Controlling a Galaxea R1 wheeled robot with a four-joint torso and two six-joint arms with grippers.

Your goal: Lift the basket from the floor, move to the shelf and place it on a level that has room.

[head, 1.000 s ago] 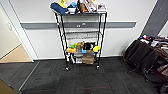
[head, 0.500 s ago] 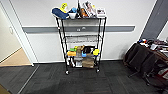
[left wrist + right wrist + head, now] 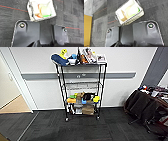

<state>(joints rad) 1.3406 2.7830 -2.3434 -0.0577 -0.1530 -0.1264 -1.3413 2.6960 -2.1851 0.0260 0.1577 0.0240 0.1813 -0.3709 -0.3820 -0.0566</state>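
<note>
The basket (image 3: 41,10) appears in both wrist views above dark carpet floor (image 3: 11,16), with pale and green items inside it; neither pincer is gripping it, but whether either is open I cannot tell. Ahead, the shelf (image 3: 80,89) stands against the wall, and its level (image 3: 82,85) second from the top looks bare. Approaching squarely and keeping the basket flat should help it slide in between the poles

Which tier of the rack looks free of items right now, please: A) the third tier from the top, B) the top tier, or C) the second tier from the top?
C: in the head view the rack has toys and books on top and coloured items on the third tier, while the second tier looks bare.
</note>
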